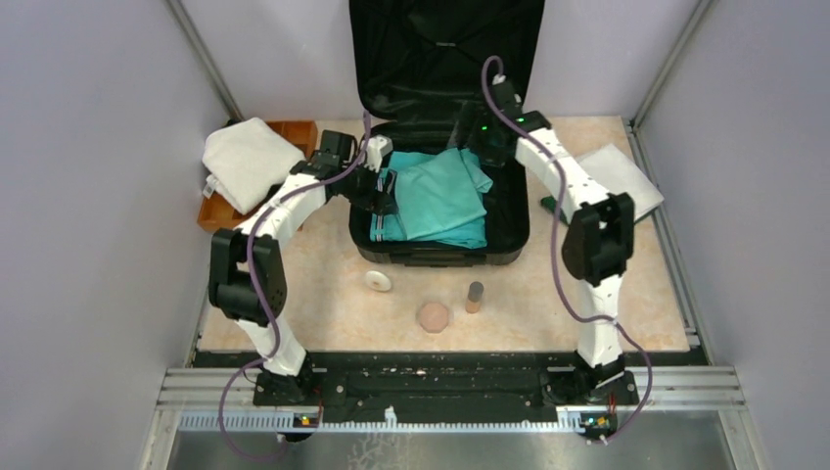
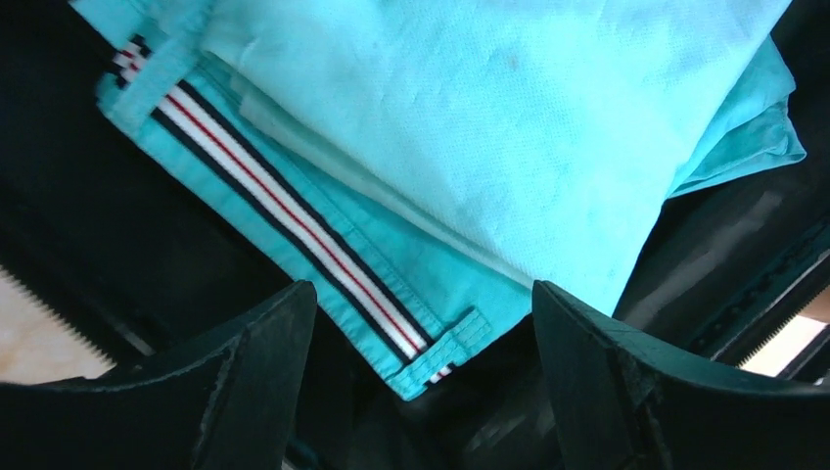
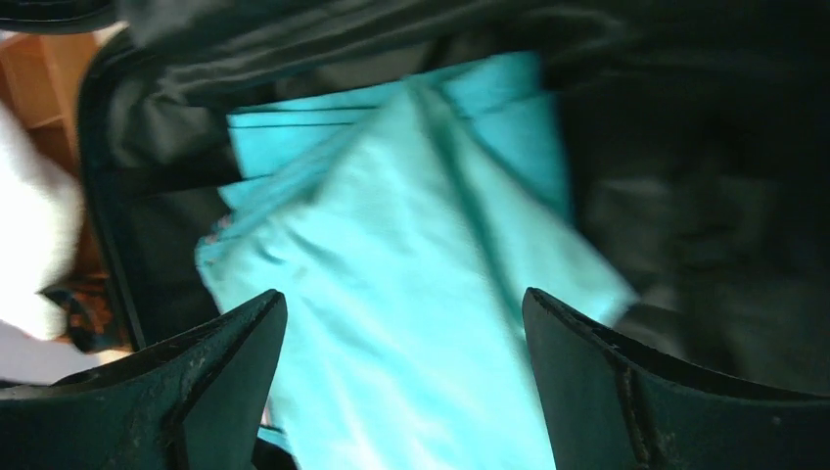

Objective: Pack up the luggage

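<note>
Near table strip (image 1: 548, 313): white disc (image 1: 379, 281), pink round lump (image 1: 433, 316) and small cylinder (image 1: 475, 296), loose and apart from each other, just in front of the suitcase.
Suitcase (image 1: 440, 253): mid-table between the two arms, base flat, lid (image 1: 445, 49) propped upright at the back.
Shirt (image 1: 440, 196): teal, folded, striped trim along one hem, inside the suitcase base. Black lining bare along the right side.
Left pincer (image 2: 421, 294): released, jaws wide, low over the striped hem at the shirt's near-left corner. Grips nothing.
Right pincer (image 3: 401, 299): released, jaws wide, over the back of the suitcase, looking down on the shirt. Grips nothing.
Left stock: white folded cloth (image 1: 250, 157) on wooden tray (image 1: 294, 132), outside the suitcase.
Right stock: pale folded cloth (image 1: 622, 176) on the table, partly behind the right arm.
Step (judged): first garment in, both pincers empty; still arranging it, left pincer about to close on it.
Next (judged): stay over the suitcase, pinch the shirt through all layers at a folded edge so nothing fans open, then straighten it in the base.
Remaining: most of the packing, by the look of it.
</note>
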`<state>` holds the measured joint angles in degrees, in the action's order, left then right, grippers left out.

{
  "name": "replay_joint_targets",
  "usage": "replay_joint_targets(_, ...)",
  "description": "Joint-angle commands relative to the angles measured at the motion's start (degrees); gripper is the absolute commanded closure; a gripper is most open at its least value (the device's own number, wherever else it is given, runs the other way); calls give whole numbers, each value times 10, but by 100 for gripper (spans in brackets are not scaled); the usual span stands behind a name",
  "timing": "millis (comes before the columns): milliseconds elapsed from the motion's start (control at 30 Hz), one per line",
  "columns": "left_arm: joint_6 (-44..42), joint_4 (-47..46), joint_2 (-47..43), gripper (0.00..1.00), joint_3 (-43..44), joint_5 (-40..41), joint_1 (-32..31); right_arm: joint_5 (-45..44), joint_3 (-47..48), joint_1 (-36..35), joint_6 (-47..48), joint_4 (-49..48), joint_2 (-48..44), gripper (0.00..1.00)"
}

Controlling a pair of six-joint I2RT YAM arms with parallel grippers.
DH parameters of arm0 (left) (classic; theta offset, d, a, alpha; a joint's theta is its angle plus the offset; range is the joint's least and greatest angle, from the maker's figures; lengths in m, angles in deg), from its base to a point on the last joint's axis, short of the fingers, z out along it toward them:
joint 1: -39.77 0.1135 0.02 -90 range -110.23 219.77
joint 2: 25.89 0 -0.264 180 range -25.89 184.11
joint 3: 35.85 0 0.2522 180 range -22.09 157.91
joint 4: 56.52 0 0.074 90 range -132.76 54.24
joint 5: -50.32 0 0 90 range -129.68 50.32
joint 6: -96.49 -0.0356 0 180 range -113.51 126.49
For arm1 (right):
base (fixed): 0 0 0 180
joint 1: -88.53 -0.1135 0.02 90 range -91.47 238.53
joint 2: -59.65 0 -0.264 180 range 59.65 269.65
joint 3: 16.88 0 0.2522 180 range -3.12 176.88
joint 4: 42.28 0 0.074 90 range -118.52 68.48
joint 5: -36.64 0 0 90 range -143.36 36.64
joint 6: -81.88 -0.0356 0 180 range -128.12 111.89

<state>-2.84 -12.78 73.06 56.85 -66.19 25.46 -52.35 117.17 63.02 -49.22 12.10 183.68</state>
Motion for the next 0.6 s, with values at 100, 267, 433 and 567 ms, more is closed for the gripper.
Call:
replay_joint_targets(100,60,-25,58,18,30,-69,-10,2,-244,31,75,-93,-161,18)
replay_joint_targets(267,115,-36,96,23,61,-80,-12,46,-331,37,74,-150,-191,27)
replay_joint_targets(433,154,-44,143,47,88,-55,-12,70,-354,37,73,-165,-191,39)
replay_joint_targets(567,166,-44,157,70,99,-45,-13,87,-371,37,71,-180,-190,50)
